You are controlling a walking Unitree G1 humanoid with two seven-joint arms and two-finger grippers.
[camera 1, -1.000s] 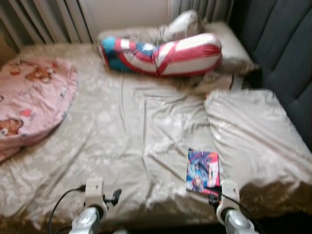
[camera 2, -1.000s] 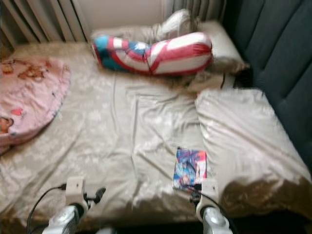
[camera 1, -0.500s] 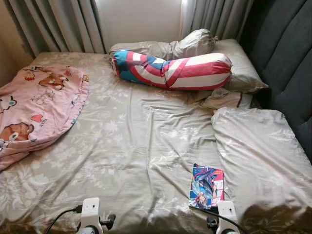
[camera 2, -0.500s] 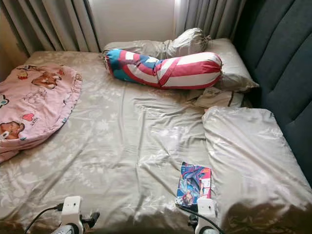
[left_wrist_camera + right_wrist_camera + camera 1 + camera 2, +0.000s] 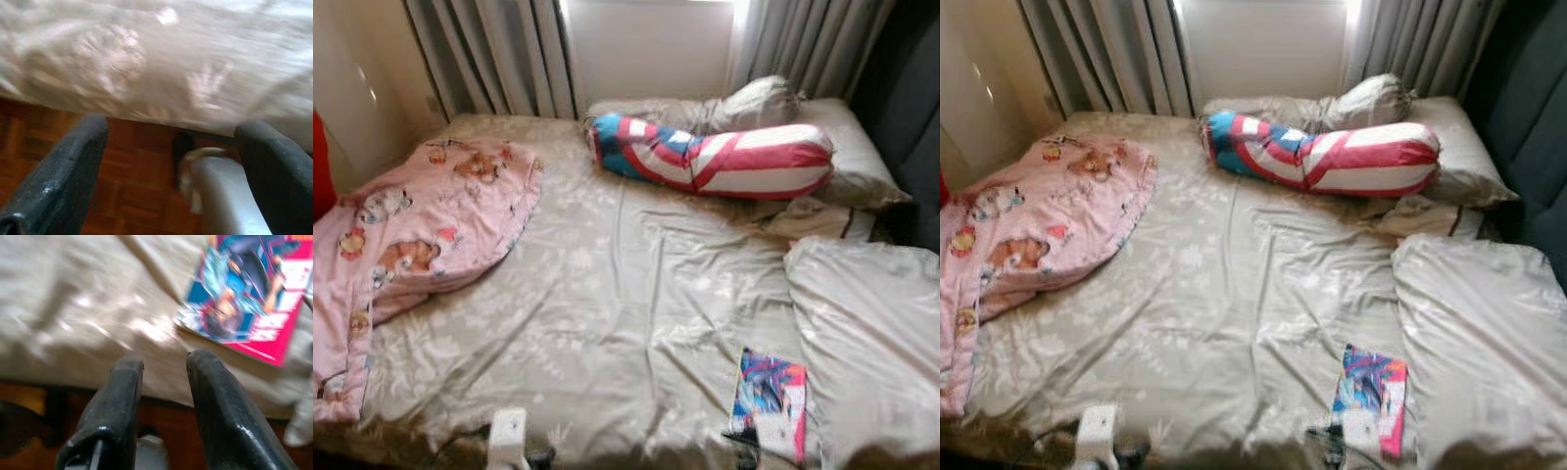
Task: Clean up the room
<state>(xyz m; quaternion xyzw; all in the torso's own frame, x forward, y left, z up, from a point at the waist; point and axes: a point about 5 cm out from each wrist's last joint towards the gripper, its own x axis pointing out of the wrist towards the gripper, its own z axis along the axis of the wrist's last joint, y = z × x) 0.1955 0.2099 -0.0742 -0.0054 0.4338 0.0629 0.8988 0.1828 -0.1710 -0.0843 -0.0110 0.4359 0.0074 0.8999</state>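
Note:
A colourful comic book point(image 5: 770, 399) lies flat on the beige bed sheet point(image 5: 626, 294), close to the near edge on the right. In the right wrist view my right gripper point(image 5: 164, 360) hovers at the mattress edge just short of the book point(image 5: 249, 308), its fingers a narrow gap apart with nothing between them. My left gripper point(image 5: 173, 127) is wide open above the bed's near edge, over the wooden floor point(image 5: 137, 196). A crumpled pink cartoon blanket point(image 5: 421, 225) covers the bed's left side.
A red, white and blue striped bolster point(image 5: 715, 162) and beige pillows point(image 5: 832, 147) lie at the far end. A large pillow point(image 5: 871, 323) lies on the right beside the dark padded headboard point(image 5: 911, 147). Grey curtains point(image 5: 489, 49) hang behind.
The head camera has turned left and risen, so the bed has slid right in the picture and more of the pink blanket shows. My arms now sit lower in the picture.

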